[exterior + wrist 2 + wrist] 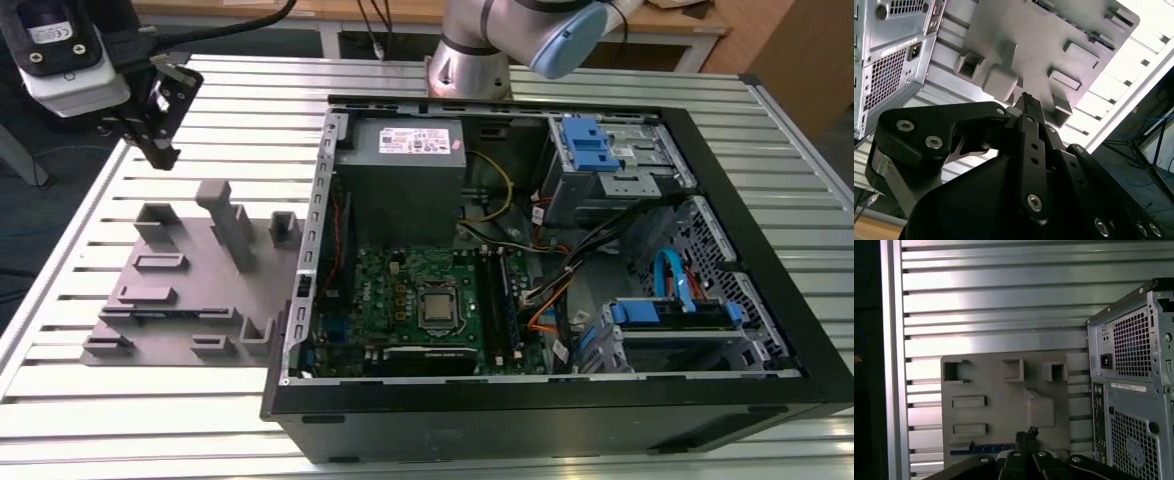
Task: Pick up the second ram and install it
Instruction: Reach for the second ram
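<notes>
So the hand [166,155] is hanging up in the air over the tray side of the worktop [214,425]. It's closed, with nothing in it: the two fingertips [1027,433] sit pinched together in both wrist views. My guess is it's just parked high so it clears the upright posts [235,228] on the grey tray [187,272].

The second ram [985,448] hasn't been picked up. It's the thin blue-black strip lying flat in a slot along one edge of the tray. In the first wrist view it sits just beside the fingertips, but the hand is clearly well above it and not touching. Lying in that slot probably keeps it lined up for a clean pinch.

Off to the exterior view's right is the open PC case [561,405], with the green board [396,275] and its silver chip [437,308] inside. The long memory slots [501,295] run next to the chip, though I can't tell what's already in them. A tangle of cables [567,270] hangs right beside the slots, and I'd say those and the case walls are what crowd the route in.
</notes>
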Motion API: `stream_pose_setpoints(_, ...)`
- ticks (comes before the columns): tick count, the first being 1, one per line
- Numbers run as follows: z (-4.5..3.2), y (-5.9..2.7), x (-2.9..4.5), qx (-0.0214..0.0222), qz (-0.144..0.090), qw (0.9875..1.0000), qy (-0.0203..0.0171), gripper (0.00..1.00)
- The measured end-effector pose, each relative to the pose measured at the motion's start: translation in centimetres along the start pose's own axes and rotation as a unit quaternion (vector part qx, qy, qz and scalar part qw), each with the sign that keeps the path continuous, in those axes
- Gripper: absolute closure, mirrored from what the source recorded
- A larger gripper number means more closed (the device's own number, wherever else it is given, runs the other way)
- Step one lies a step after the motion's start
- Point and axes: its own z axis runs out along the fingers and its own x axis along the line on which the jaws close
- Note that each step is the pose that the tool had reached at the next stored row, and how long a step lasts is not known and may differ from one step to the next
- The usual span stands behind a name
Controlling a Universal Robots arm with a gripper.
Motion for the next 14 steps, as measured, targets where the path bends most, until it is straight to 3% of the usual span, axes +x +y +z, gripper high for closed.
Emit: stream_pose_setpoints(14, 1.14, -2.58, 1.95, 0.0000, 0.000, 1.0000, 0.0000, 0.93)
